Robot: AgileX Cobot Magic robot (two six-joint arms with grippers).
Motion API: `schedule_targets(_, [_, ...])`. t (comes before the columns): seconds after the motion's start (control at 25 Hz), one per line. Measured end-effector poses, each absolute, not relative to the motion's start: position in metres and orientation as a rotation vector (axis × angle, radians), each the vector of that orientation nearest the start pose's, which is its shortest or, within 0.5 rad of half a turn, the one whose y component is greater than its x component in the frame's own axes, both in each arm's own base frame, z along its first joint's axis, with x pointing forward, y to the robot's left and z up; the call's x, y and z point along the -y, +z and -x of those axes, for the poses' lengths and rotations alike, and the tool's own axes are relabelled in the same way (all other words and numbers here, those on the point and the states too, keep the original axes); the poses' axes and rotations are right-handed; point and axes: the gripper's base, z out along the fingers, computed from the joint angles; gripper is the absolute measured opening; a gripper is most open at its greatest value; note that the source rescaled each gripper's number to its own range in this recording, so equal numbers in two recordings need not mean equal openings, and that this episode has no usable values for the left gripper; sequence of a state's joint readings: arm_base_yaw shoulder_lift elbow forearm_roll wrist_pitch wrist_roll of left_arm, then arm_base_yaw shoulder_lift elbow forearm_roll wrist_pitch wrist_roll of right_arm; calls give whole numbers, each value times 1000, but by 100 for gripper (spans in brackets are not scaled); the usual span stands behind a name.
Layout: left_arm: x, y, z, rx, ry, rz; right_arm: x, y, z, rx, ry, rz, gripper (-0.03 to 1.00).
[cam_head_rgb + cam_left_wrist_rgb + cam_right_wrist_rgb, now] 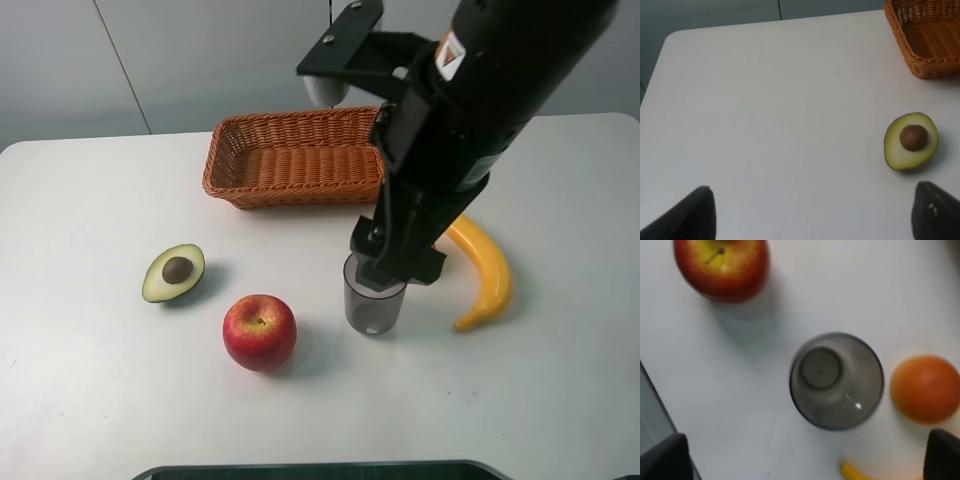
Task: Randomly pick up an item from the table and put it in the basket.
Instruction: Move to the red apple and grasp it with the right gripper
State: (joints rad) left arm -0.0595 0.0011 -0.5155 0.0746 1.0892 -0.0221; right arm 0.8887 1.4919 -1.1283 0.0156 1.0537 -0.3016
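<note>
Our right claw [805, 460] hangs wide open and grips nothing, directly over the grey cup [836, 381]. The apple [260, 332] rests on the desk [80, 400] to this claw's left, near the cup but not touching it. To grasp it well, we judge the claw should move sideways until the apple is centred between the jaws. It should then drop straight down and close across the widest part, since the glossy skin could slip. The cup is close enough to get knocked, so we would keep well clear of it.

Our left claw [812, 215] is also spread open and empty, with the halved avocado [911, 141] just ahead of one finger.

The cup holds nothing. The basket [295, 157], beyond the right claw, shows nothing in its visible part, though the arm hides one end.
</note>
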Motion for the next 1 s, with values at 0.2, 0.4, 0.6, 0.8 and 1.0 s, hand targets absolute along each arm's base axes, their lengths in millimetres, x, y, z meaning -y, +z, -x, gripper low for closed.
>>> schedule_targets(0.2, [-6, 279, 7, -2056, 39, -33, -258, 258, -180, -2365, 110, 1760, 100])
schedule_targets(0.4, [-6, 279, 7, -2056, 39, -33, -286, 235, -192, -2376, 97, 1816, 100])
schedule_targets(0.6, [-6, 279, 7, -2056, 39, -33, -309, 210, -190, -2343, 91, 1885, 100])
schedule_targets(0.8, [-7, 279, 7, -2056, 41, -33, -326, 194, -182, -2290, 126, 1916, 100])
schedule_targets(1.0, [-7, 279, 7, -2056, 41, -33, -337, 174, -187, -2264, 146, 1895, 100])
